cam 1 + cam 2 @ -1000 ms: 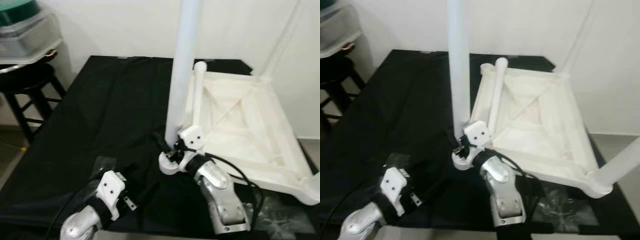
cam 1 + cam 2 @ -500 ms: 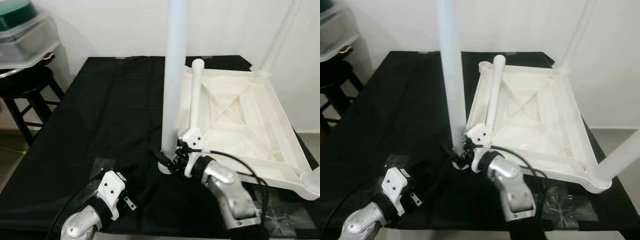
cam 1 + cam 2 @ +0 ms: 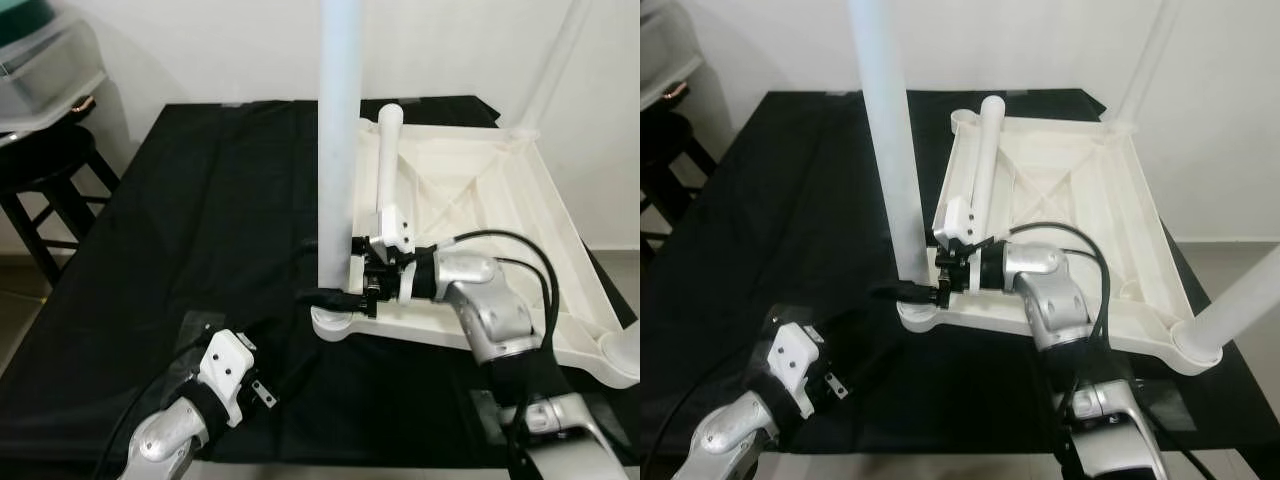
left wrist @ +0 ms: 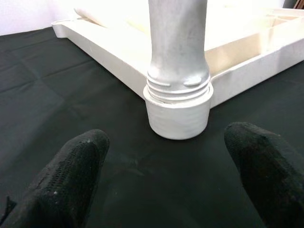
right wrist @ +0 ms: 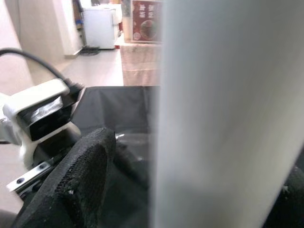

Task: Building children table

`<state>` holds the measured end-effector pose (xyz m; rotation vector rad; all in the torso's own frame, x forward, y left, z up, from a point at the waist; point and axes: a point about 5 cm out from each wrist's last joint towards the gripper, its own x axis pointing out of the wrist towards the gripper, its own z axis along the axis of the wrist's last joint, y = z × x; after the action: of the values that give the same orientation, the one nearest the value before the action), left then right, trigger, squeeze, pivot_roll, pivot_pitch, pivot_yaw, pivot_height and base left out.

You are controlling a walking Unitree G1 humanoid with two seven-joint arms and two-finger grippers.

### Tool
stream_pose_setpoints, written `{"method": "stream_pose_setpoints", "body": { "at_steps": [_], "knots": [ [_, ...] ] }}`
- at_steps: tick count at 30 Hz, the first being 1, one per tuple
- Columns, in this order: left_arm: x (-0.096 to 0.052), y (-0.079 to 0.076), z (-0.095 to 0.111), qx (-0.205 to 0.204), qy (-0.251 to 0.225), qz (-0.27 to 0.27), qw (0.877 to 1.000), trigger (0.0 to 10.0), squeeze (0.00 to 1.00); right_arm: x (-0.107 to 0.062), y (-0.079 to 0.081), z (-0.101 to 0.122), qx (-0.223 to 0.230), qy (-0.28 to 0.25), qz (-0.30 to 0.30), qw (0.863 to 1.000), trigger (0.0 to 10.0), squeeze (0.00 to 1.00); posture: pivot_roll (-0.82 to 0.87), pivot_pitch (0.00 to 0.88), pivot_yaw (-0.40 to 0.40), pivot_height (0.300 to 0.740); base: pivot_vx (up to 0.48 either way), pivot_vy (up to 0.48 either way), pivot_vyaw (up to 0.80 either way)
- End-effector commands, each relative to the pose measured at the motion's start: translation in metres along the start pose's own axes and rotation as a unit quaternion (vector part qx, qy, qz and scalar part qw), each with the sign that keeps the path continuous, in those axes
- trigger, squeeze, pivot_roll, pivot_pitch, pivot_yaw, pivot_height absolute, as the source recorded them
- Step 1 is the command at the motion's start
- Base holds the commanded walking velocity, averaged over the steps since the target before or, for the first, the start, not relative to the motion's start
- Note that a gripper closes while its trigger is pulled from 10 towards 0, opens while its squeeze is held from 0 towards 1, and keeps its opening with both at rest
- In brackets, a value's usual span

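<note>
From the head, the upturned white plastic tabletop (image 3: 480, 215) lies on the black-draped counter (image 3: 200, 220), the right pincer (image 3: 925, 290) open around the upright white tube leg (image 3: 338, 150) at its corner socket; jerking could cross-thread it. That arm has swung round since. At the wrist, the left pincer (image 4: 161, 175) hovers spread.

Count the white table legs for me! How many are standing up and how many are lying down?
Standing up: 3, the near leg in the right tool, the far corner leg and the near right corner leg.
Lying down: 1, the loose leg on the upturned tabletop.
Total: 4.
</note>
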<state>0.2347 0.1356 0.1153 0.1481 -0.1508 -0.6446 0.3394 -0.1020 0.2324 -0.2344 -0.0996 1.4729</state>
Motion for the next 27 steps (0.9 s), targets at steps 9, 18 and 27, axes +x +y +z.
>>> {"method": "stream_pose_setpoints", "body": {
  "at_steps": [9,18,27],
  "knots": [
    [-0.004,-0.004,-0.004,-0.007,0.012,-0.001,1.000,10.0,0.00,-0.001,-0.008,0.008,0.038,0.012,0.119,0.992,0.0,0.00,0.06,0.167,0.016,0.740,0.000,0.000,0.00],
    [-0.004,-0.005,-0.003,-0.009,0.011,-0.002,1.000,10.0,0.00,-0.008,-0.012,-0.008,0.040,0.053,0.071,0.995,0.0,0.00,0.04,0.181,0.017,0.740,0.000,0.000,0.00],
    [-0.007,-0.004,-0.001,-0.009,0.009,0.000,1.000,10.0,0.00,0.007,0.016,-0.064,0.083,0.149,-0.201,0.965,0.0,0.00,0.03,0.215,0.000,0.740,0.000,0.000,0.00]
  ]
}}
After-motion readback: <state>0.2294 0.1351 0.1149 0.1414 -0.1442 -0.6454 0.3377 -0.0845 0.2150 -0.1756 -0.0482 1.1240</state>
